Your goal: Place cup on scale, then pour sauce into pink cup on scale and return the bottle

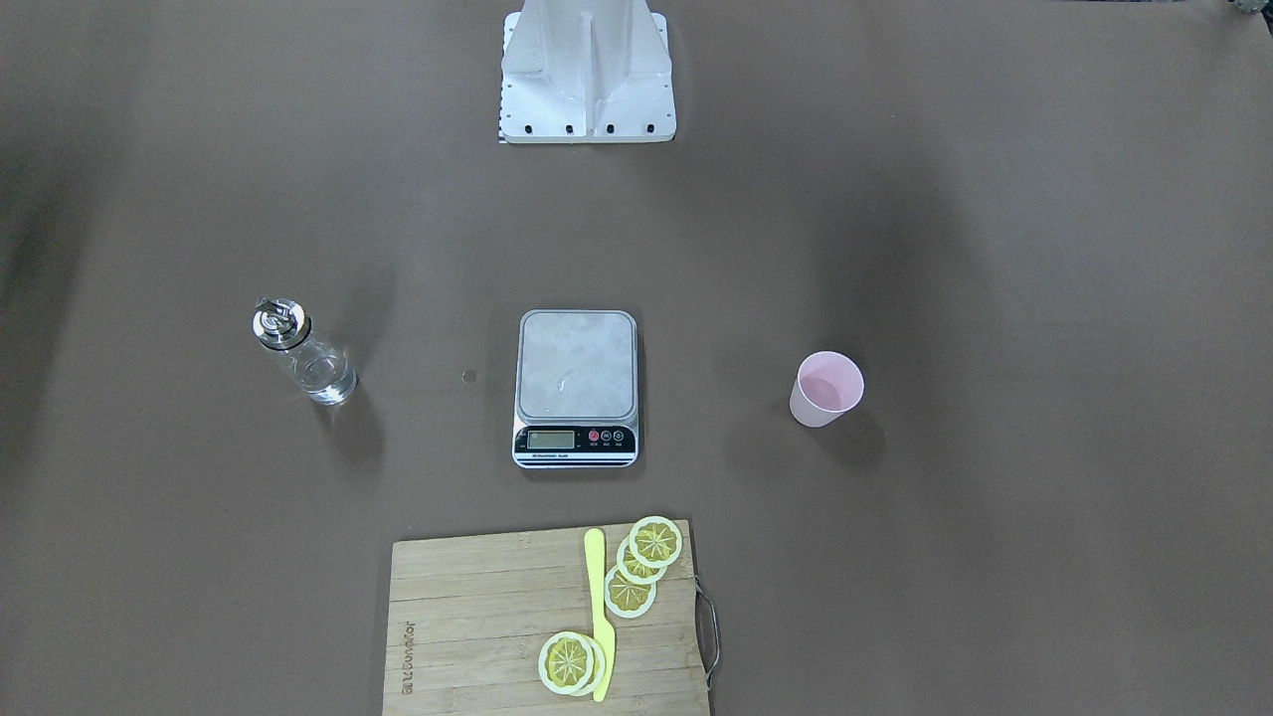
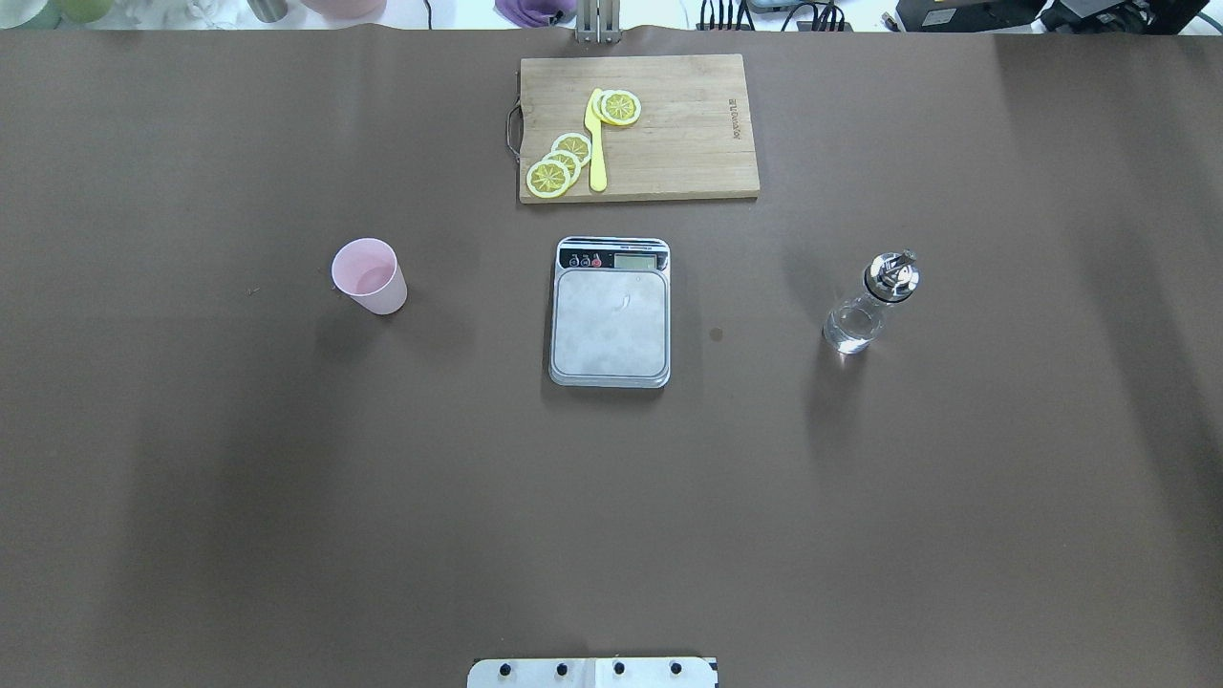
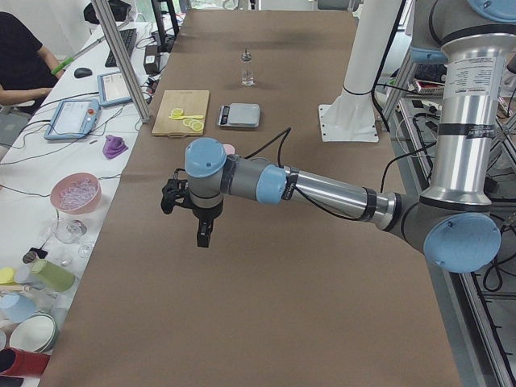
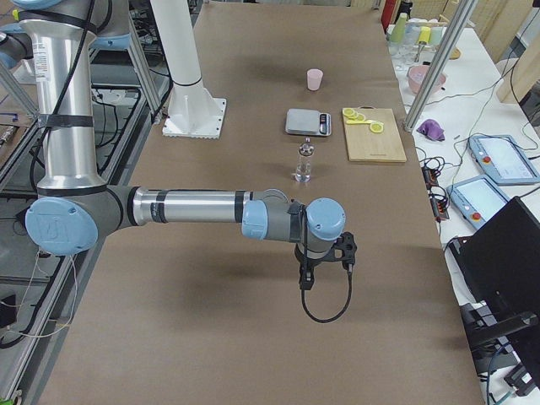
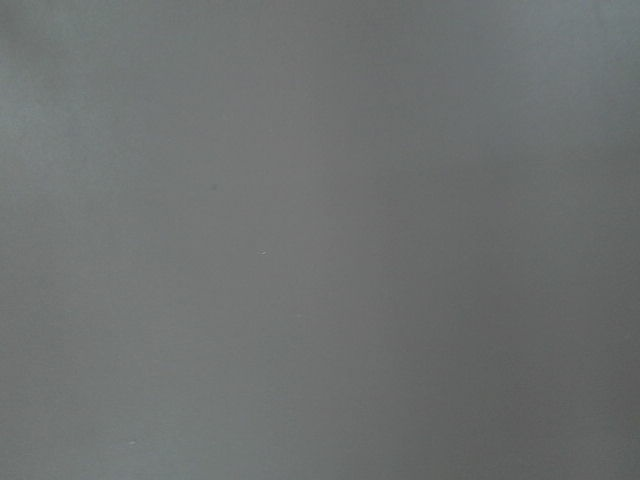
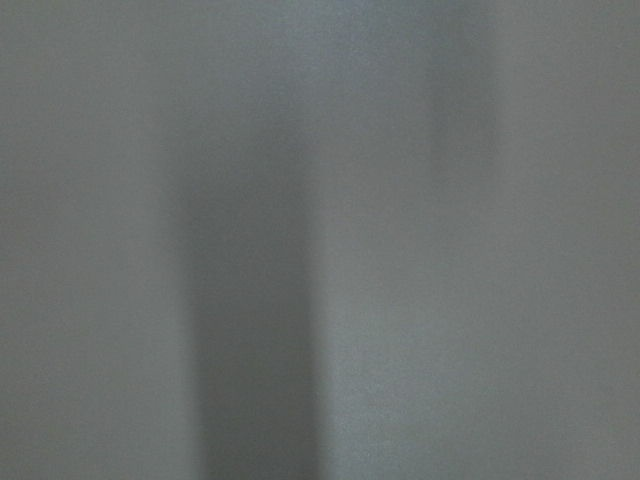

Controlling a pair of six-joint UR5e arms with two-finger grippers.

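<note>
The pink cup point(image 1: 826, 389) stands upright and empty on the brown table, apart from the scale point(image 1: 577, 383), on my left side point(image 2: 369, 275). The scale's silver platform point(image 2: 610, 320) is bare. The clear bottle point(image 1: 303, 353) with its silver spout stands on my right side point(image 2: 868, 306). Clear liquid fills its lower part. My left gripper point(image 3: 201, 230) shows only in the exterior left view, hanging over bare table short of the cup. My right gripper point(image 4: 305, 278) shows only in the exterior right view, short of the bottle point(image 4: 304, 164). I cannot tell whether either is open. Both wrist views show only blurred table.
A wooden cutting board point(image 2: 688, 143) lies beyond the scale with several lemon slices point(image 2: 559, 167) and a yellow knife point(image 2: 597, 143) on it. The robot's white base point(image 1: 587, 75) stands at the table's near edge. Bowls, cups and tablets sit on side tables point(image 3: 76, 192).
</note>
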